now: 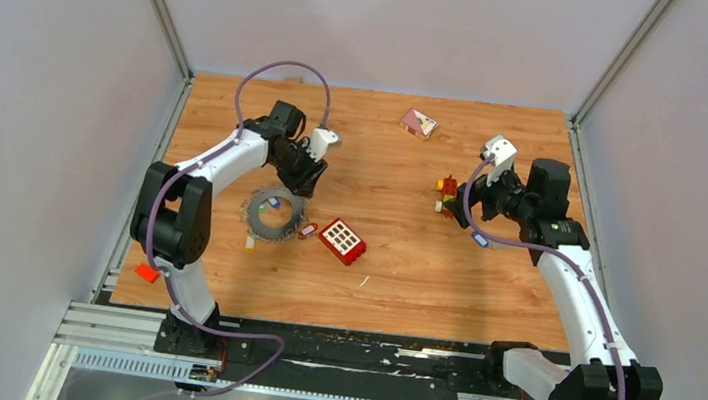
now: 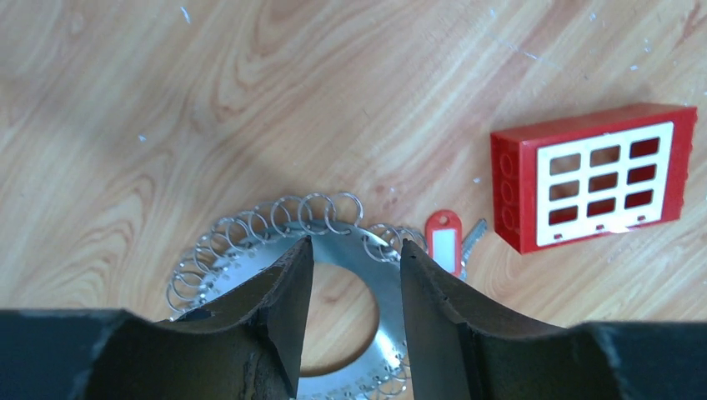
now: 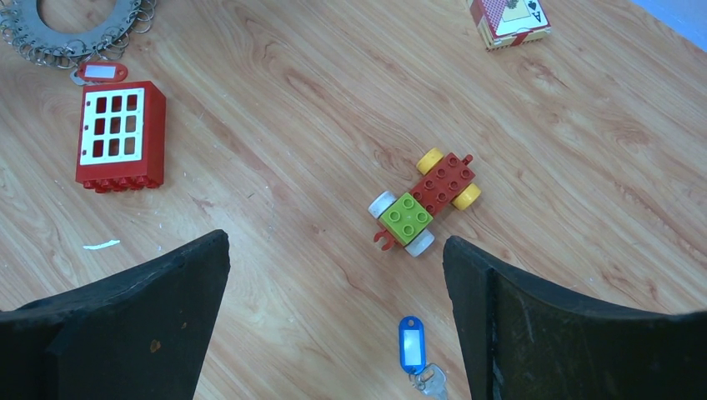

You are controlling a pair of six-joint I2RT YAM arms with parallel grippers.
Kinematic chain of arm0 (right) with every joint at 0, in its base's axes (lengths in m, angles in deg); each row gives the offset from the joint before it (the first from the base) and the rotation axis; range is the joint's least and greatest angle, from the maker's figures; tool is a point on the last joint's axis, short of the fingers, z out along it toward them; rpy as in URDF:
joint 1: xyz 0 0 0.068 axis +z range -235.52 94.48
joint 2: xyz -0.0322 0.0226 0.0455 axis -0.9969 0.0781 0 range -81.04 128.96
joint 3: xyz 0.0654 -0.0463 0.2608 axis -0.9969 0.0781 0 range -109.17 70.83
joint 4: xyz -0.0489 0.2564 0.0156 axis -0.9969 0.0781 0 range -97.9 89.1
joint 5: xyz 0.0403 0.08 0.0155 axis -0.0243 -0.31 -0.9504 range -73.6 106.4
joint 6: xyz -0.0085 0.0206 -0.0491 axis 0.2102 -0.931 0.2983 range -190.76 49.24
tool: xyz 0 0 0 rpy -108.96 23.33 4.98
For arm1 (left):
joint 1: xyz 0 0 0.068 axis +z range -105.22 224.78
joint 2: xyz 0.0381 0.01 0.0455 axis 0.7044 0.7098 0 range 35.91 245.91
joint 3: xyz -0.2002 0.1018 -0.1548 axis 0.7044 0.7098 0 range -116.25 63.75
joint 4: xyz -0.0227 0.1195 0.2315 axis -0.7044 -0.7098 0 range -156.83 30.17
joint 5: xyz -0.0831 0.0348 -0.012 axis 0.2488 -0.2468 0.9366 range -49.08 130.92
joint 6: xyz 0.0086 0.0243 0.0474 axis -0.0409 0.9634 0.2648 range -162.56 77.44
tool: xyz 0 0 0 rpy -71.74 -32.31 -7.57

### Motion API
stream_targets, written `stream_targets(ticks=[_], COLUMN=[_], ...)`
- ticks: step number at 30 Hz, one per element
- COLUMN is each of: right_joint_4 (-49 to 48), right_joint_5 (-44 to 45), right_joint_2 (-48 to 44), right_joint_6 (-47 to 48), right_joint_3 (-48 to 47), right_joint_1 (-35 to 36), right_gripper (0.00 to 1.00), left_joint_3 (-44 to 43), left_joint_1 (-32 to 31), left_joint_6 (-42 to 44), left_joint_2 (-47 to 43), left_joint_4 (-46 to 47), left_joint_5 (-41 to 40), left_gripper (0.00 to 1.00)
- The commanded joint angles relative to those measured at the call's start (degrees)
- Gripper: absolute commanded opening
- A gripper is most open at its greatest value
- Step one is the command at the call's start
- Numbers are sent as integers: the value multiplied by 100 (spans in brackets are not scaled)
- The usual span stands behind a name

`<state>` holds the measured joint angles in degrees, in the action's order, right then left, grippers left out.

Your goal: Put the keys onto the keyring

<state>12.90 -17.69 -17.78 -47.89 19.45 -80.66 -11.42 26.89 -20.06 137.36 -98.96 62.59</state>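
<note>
The keyring [image 1: 275, 215] is a flat grey ring with small wire loops round its rim, lying on the wooden table left of centre. My left gripper [image 1: 300, 188] hovers over its far edge, open and empty. In the left wrist view the ring [image 2: 367, 268] lies under the gripper [image 2: 354, 243]. A red-tagged key [image 2: 443, 240] lies just right of the ring [image 1: 307, 231]. A yellow-tagged key [image 1: 250, 242] lies at its near left. My right gripper [image 1: 458, 204] is wide open and empty [image 3: 333, 242] above a blue-tagged key [image 3: 411, 346], which also shows in the top view [image 1: 479, 239].
A red studded brick [image 1: 342, 240] lies right of the ring [image 2: 596, 175]. A small red-yellow-green block car [image 3: 423, 202] sits by the right gripper [image 1: 446, 195]. A card box [image 1: 418, 123] lies at the back. An orange piece [image 1: 147, 273] sits on the table's left near corner.
</note>
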Motion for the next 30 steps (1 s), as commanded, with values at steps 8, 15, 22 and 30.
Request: stream_targets(ticks=[8, 15, 22, 30], right_joint_4=[79, 91, 108, 116], right_joint_5=[-44, -55, -80, -77], right_joint_2=[-41, -48, -51, -38], right_joint_6=[127, 138, 143, 165], right_joint_3=[-197, -197, -206, -206], right_joint_1=[28, 39, 41, 41], right_gripper=[100, 100, 100, 100], left_joint_3=[-458, -365, -390, -284], left_joint_1=[14, -3, -12, -35], left_joint_6=[-161, -174, -93, -2], left_joint_2=[683, 826, 969, 1095], left_joint_4=[33, 70, 101, 47], left_joint_5=[-88, -34, -175, -143], left_gripper=[44, 43, 46, 45])
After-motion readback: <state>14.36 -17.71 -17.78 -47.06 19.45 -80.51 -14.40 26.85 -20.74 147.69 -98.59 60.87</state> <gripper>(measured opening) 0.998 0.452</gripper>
